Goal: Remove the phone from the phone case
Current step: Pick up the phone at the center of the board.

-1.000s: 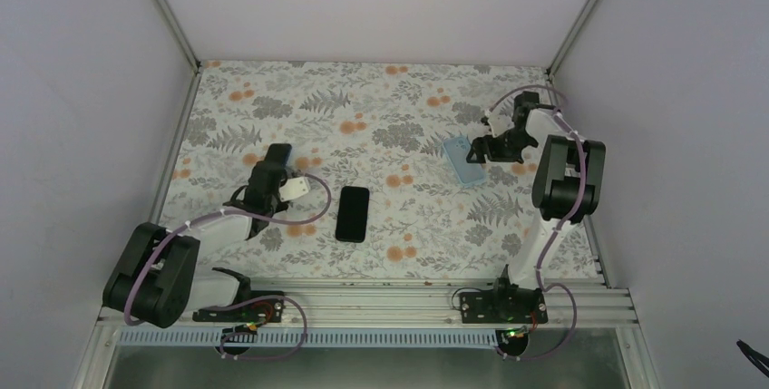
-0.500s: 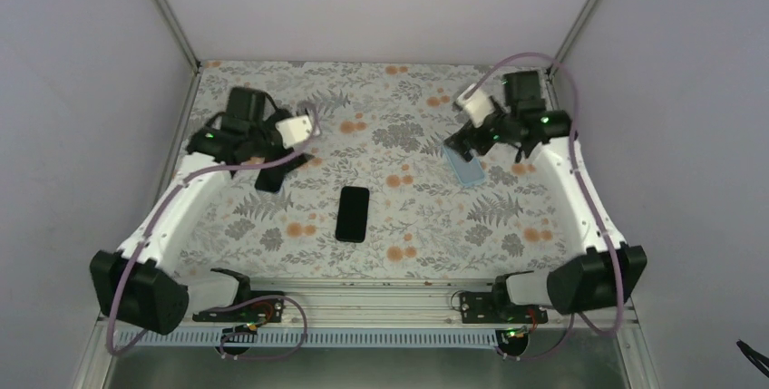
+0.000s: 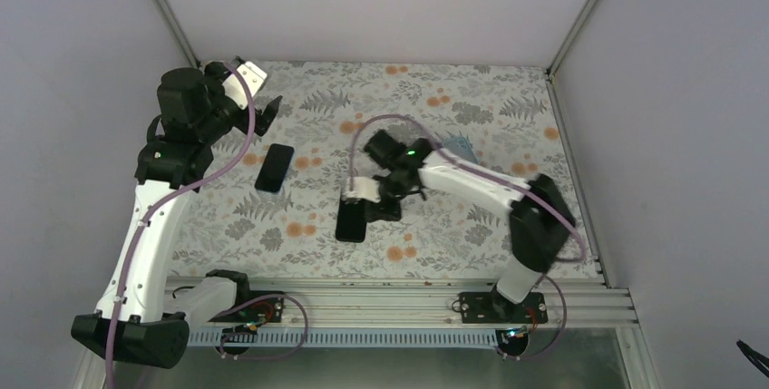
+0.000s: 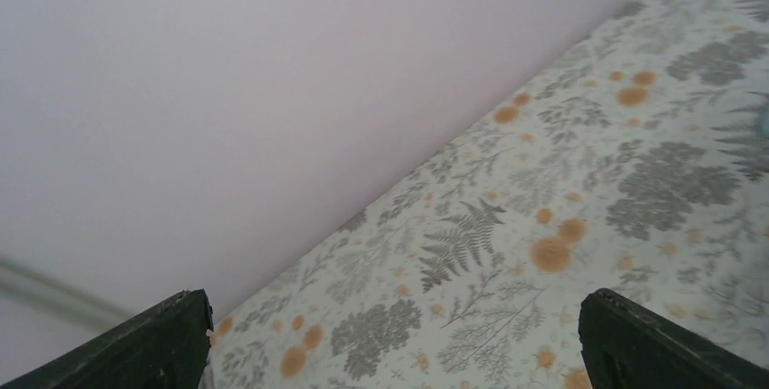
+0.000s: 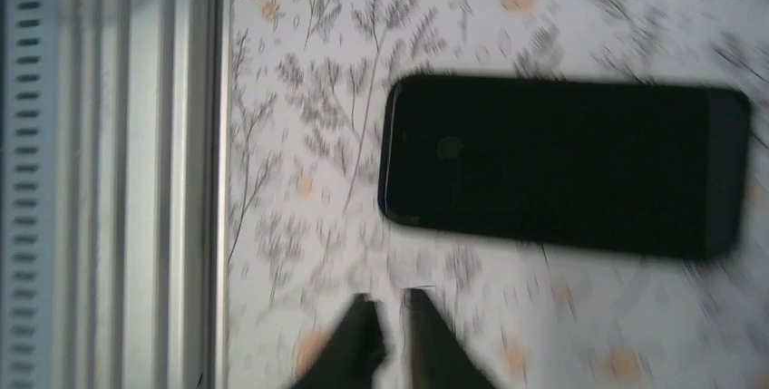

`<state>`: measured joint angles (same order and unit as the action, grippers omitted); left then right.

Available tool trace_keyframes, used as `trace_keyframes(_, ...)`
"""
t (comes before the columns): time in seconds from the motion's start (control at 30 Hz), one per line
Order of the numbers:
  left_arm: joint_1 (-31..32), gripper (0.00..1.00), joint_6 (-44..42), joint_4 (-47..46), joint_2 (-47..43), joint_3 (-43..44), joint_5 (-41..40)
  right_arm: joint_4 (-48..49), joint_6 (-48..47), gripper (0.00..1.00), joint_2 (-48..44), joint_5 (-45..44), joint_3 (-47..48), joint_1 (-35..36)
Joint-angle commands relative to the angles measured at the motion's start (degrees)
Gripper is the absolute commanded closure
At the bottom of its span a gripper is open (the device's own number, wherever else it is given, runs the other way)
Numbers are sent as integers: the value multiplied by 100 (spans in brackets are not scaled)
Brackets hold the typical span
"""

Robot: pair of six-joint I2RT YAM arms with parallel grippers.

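Observation:
A black phone [image 3: 350,225] lies flat at the middle of the table; the right wrist view shows it blurred [image 5: 562,167] just ahead of my fingers. My right gripper [image 3: 379,209] [image 5: 392,335] hovers low at its right side, shut, with nothing between the fingers. A second dark phone-shaped slab [image 3: 275,168] lies to the left; I cannot tell whether it is a phone or a case. The light blue phone case [image 3: 459,145] lies at the back right, partly hidden by the right arm. My left gripper [image 3: 265,110] [image 4: 399,298] is raised high at the back left, wide open and empty.
The aluminium rail [image 3: 399,296] [image 5: 109,171] runs along the near edge, close to the black phone. Grey walls close in the back and both sides; the left gripper is close to the left wall [image 4: 272,90]. A floral cloth [image 3: 426,244] covers the table.
The left arm rose and swung to the back left, opening fully and leaving the dark slab on the table. The right arm swept from the blue case to the central phone and shut.

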<state>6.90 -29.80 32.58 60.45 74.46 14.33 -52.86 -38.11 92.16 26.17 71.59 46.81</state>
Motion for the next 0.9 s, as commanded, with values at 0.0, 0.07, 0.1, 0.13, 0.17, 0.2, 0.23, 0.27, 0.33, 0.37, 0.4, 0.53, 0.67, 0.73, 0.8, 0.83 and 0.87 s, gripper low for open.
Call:
trace_keyframes(0.0, -34, 0, 515, -727, -135, -326, -845, 377, 247, 96, 1228, -379, 756, 814)
trace_keyframes(0.07, -39, 0, 579, -792, -154, -405, -1038, 606, 306, 96, 1662, -673, 1066, 1136)
trace_keyframes(0.1, -46, 0, 607, -822, -157, -450, -1123, 641, 294, 96, 1856, -764, 1230, 1261)
trace_keyframes(0.13, -48, 0, 619, -847, -179, -490, -1194, 649, 282, 96, 2072, -828, 1400, 1368)
trace_keyframes(0.17, -48, 0, 617, -871, -194, -556, -1248, 672, 298, 96, 2245, -915, 1572, 1443)
trace_keyframes(0.2, -48, 0, 616, -902, -239, -611, -1322, 687, 292, 96, 2422, -991, 1713, 1495)
trace_keyframes(0.23, -56, 0, 604, -942, -284, -695, -1381, 694, 275, 96, 2589, -1076, 1827, 1538)
trace_keyframes(0.27, -56, 0, 588, -983, -327, -771, -1437, 716, 268, 96, 2722, -1155, 1925, 1554)
trace_keyframes(0.33, -55, 0, 557, -1051, -419, -901, -1521, 749, 274, 96, 2948, -1245, 2070, 1566)
trace_keyframes(0.37, -52, 0, 536, -1095, -459, -970, -1537, 762, 266, 96, 3028, -1309, 2103, 1560)
trace_keyframes(0.4, -56, 0, 510, -1112, -489, -1024, -1533, 812, 271, 96, 3087, -1389, 2105, 1565)
trace_keyframes(0.53, -64, 0, 478, -1223, -535, -1211, -1576, 1241, 404, 96, 3127, -1823, 2022, 1495)
trace_keyframes(0.67, -74, 0, 537, -1334, -477, -1308, -1605, 1409, 598, 96, 3224, -1989, 2196, 1239)
trace_keyframes(0.73, -74, 0, 570, -1335, -471, -1317, -1570, 1364, 637, 96, 3285, -2077, 2296, 1114)
trace_keyframes(0.8, -74, 0, 565, -1333, -487, -1347, -1548, 1307, 630, 96, 3309, -2154, 2314, 980)
trace_keyframes(0.83, -81, 0, 551, -1333, -491, -1372, -1551, 1294, 625, 96, 3297, -2194, 2295, 903)
trace_keyframes(0.87, -83, 0, 535, -1337, -504, -1391, -1549, 1269, 604, 96, 3291, -2224, 2271, 826)
